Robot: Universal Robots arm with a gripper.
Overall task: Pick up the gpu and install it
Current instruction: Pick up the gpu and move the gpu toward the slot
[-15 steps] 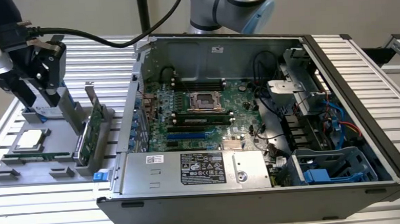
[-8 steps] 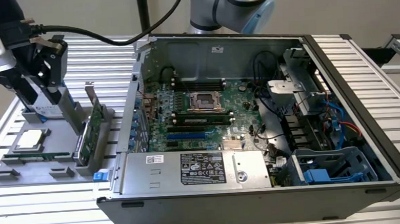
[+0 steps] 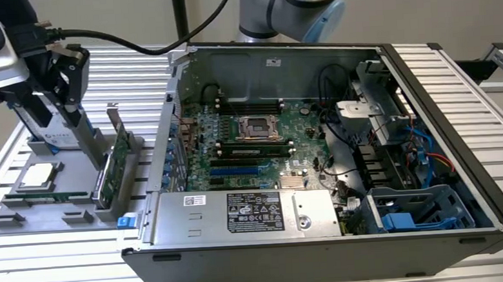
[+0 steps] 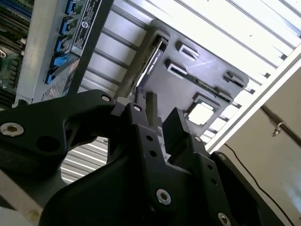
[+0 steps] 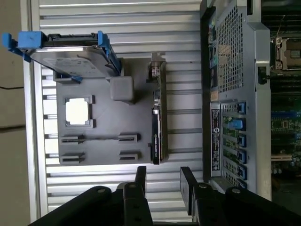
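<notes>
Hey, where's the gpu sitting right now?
The gpu stands on edge in the grey holder at the exterior view's left, between the hard drive with blue rails and the open computer case.

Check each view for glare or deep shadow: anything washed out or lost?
Both wrist views: the processor chip on the grey tray is blown out white. First wrist view: the gpu reads as a dark edge. Second wrist view: the open hand is a near-black foreground mass. Exterior view: even light, computer case interior readable.
</notes>
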